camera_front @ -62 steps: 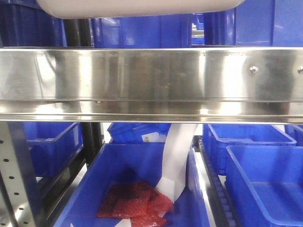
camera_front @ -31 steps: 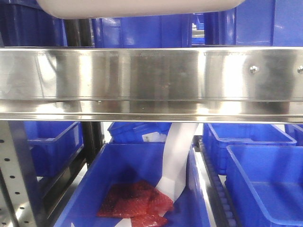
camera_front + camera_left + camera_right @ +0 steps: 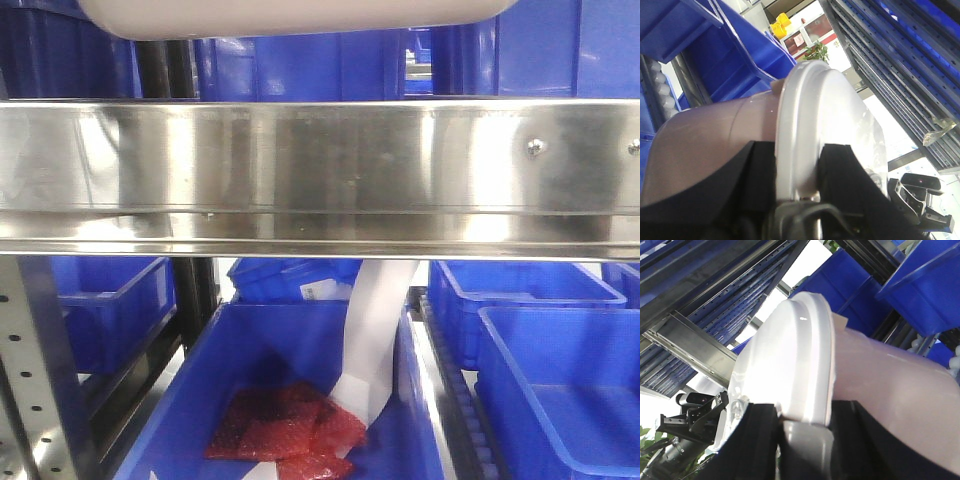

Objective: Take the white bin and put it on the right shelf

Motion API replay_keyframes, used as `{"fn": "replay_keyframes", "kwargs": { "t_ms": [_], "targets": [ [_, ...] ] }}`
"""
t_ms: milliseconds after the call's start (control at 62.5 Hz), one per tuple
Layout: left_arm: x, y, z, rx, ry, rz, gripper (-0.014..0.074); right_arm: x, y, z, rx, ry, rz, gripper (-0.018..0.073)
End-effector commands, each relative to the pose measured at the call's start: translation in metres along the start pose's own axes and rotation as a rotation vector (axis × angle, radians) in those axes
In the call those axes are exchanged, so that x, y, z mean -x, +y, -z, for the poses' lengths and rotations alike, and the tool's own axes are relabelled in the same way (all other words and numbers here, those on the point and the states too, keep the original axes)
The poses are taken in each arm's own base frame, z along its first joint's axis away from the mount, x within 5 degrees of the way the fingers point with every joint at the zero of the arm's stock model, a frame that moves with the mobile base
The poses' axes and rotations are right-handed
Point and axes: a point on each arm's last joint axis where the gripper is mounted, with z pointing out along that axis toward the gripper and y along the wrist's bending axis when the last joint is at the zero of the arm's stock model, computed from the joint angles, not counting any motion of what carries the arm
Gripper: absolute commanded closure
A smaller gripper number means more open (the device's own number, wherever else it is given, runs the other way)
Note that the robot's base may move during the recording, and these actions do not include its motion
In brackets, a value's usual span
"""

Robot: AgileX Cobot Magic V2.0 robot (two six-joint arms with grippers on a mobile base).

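Pinkish and translucent under a glossy white overhanging lid, the white bin [image 3: 290,15] shows at 12 o'clock above the right shelf [image 3: 320,170], its lid rim clamped by the left gripper [image 3: 797,167] and the right gripper [image 3: 805,422].

Left tool [image 3: 797,155]: matte black fingers [image 3: 850,190], grey metal base. Right tool [image 3: 802,412] alike.

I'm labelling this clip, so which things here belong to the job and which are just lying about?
Part of the job: white bin, clamped at its lid rim by the left gripper and right gripper; right shelf.
Just lying about: blue crates, red packets in one crate, white strip hanging into it.
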Motion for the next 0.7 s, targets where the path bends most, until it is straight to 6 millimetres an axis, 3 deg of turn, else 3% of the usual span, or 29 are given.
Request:
{"fn": "replay_keyframes", "kwargs": {
  "t_ms": [0, 688],
  "targets": [
    [-0.0232, -0.0450, 0.0022, -0.230, 0.211, -0.088, 0.0722, 0.0026, 0.0524, 0.0062, 0.301, 0.001, -0.026, 0.0440],
    [-0.0221, -0.0469, 0.0024, -0.250, 0.198, -0.077, 0.0722, 0.0024, 0.0526, 0.0063, 0.304, 0.003, -0.026, 0.0440]
  ]
}}
